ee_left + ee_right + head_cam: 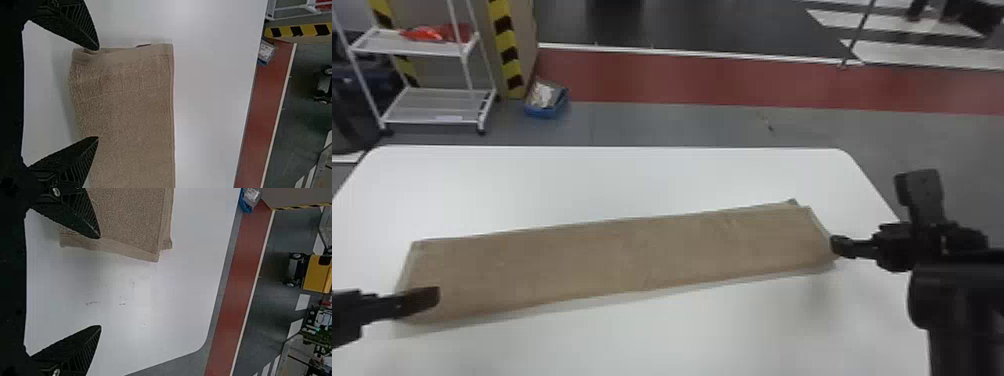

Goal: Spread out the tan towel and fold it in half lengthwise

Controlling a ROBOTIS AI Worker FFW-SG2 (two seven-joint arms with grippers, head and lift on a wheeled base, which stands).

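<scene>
Tan towelling lies before me in one long, narrow strip: the tan towel (622, 255), folded, flat across the white bench (612, 175). It runs at a slant, its left end nearer the robot and its right end farther out. At the right end the layers don't quite line up, and a small corner pokes past the far edge.

I have the left gripper (432, 296) over the towel's left end, by the near corner. Its fingers (70, 162) stand wide apart, one tip at the short end and the other over the long near side. Whether either touches the cloth I can't tell.

My right gripper (838, 246) is at the other end, fingers (72, 213) also wide, one overlapping the towel near its corner in the wrist view, the other over bare bench. Nothing is pinched in either pair.

Beyond the bench I can see a white shelf cart (414, 47) and, near it on the floor, a blue bin (548, 113).
</scene>
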